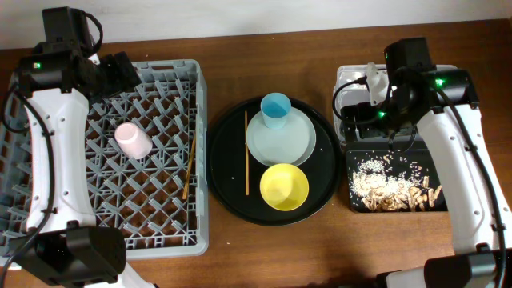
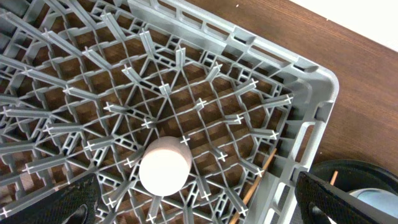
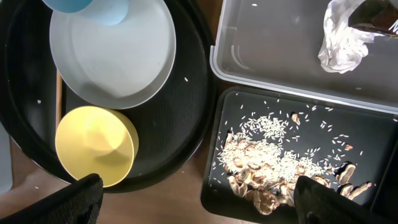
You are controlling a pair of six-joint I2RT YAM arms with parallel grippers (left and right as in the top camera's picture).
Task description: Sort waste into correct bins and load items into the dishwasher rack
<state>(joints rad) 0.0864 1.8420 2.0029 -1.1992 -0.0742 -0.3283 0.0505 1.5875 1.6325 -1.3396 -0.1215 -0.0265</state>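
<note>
Waste looks sorted. The crumpled white paper napkin (image 3: 339, 40) and small brown-and-gold wrapper (image 3: 378, 14) lie in the clear plastic rectangular tub (image 3: 267, 68), far right. The beige crumbly food scraps (image 3: 273, 165) are in the shallow black rectangular tray (image 3: 219, 186), just on the near side of the tub.

The large square grey plastic dishwasher rack (image 2: 311, 118) on the left holds the pink cup (image 2: 165, 165), mouth down, plus one thin wooden chopstick (image 1: 190, 166) by its right wall.

Not yet loaded, all on the large round black tray (image 1: 224, 172) in the middle:
- light blue cup (image 1: 275, 110), upright on the far part of the pale grey round plate (image 1: 292, 142)
- small yellow bowl (image 1: 284, 186), near side
- second chopstick (image 1: 246, 152), flat, just left of the plate

L gripper (image 2: 198, 202) hangs over the far part of the rack, fingers spread wide, nothing in them. R gripper (image 3: 196, 204) is above the tub area, also spread & empty.

Handling, my guess:
- Blue cup: light, stiff, smooth. Pinch the wall at the rim, one finger in, one out. It must come off the plate first.
- Bowl: same rim pinch, prob. easy.
- Plate: hardest, w/ a low rim & slick surface. Take it at the edge; it may slide.
- Chopstick: v. light & thin, rolls. Pinch across mid-length, fingertips right down on the tray.
</note>
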